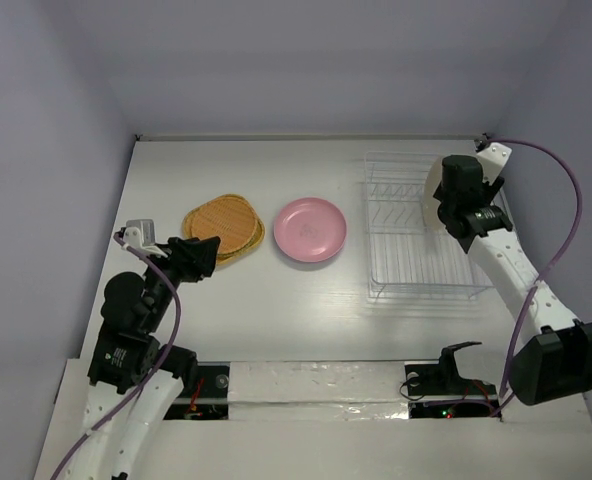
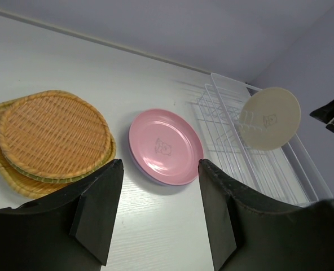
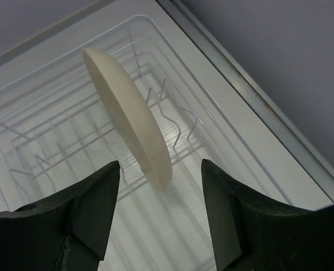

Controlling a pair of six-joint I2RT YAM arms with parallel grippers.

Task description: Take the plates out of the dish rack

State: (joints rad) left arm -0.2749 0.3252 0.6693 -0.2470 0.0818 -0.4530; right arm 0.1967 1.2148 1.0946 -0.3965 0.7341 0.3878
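Observation:
Two orange woven plates (image 1: 224, 226) lie stacked on the table's left part, also in the left wrist view (image 2: 54, 135). A pink plate (image 1: 310, 230) lies beside them on a lavender plate (image 2: 150, 174) whose edge alone shows. The wire dish rack (image 1: 416, 250) stands at the right and holds one cream plate (image 3: 130, 118) upright in its slots; the plate also shows in the left wrist view (image 2: 270, 118). My right gripper (image 3: 160, 164) is open just over the rack, the cream plate's near edge ahead of its fingers and apart from them. My left gripper (image 2: 160, 164) is open and empty, near the orange plates.
Grey walls close in the table on the left, back and right. The rack (image 2: 251, 164) sits close to the right wall. A black fixture (image 1: 446, 365) and cables lie at the near edge between the arm bases. The right arm (image 2: 333, 116) reaches over the rack.

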